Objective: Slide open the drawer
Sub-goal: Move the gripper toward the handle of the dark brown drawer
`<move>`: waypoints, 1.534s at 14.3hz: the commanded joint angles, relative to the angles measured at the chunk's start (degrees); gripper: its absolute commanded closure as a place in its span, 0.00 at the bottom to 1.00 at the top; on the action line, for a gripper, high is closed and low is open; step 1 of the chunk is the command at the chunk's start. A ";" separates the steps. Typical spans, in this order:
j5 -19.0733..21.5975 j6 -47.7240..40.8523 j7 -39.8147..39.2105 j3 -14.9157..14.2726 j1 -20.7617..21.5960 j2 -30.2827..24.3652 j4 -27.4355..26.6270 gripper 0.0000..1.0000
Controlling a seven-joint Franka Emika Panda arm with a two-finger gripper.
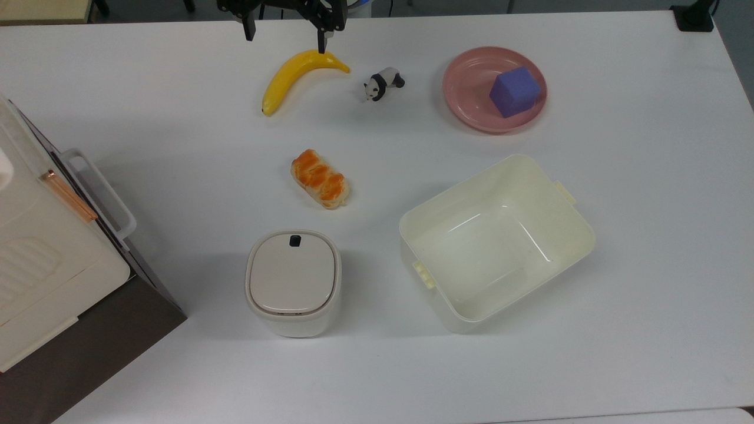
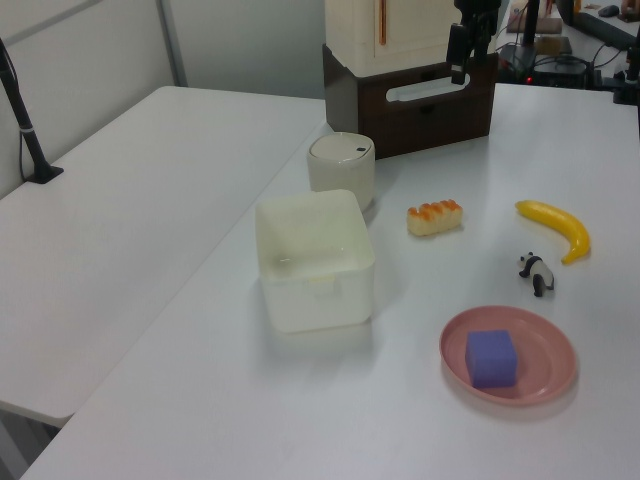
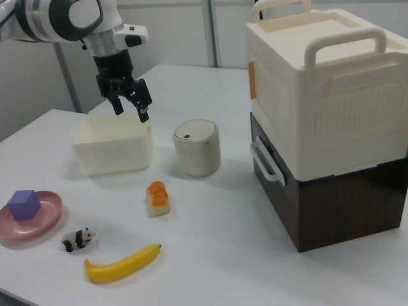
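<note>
White table (image 1: pixel 618 353): drawer (image 3: pixel 331 210) closed, white handle (image 3: pixel 266 163) on its dark front, beneath a cream case (image 3: pixel 325 95) at the top view's left; gripper (image 3: pixel 129 106) raised, fingers spread, empty, well apart.

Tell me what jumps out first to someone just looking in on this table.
Probably the yellow banana near the top view's far edge, with the open gripper hanging above the table. Next, the purple cube on the pink plate, and the big cream tub. At the top view's left edge, the dark drawer with its white handle looks shut.
</note>
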 commanded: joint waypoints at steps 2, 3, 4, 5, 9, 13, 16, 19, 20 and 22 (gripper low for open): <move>0.87 -1.41 -0.91 0.59 -0.35 -0.54 -0.59 0.00; 0.88 -1.41 -0.91 0.59 -0.09 -0.45 -0.59 0.00; 0.88 -1.41 -0.91 0.68 -0.08 -0.53 -0.59 0.00; 0.88 -1.33 -0.91 0.68 -0.08 -0.45 -0.50 0.00; 0.88 -1.15 -2.31 0.68 -0.26 -0.27 -0.50 0.00; 0.70 -0.89 -18.45 -0.81 -2.18 0.60 -0.50 0.00; 0.26 -0.45 -31.02 -0.82 -5.70 1.83 -0.41 0.00; -0.09 2.97 -36.24 -0.82 -8.42 2.98 -0.76 0.00; -0.44 4.81 -37.38 -0.82 -9.04 3.59 -0.85 0.00; -1.84 7.54 -40.62 -0.91 -10.01 4.82 -0.94 0.00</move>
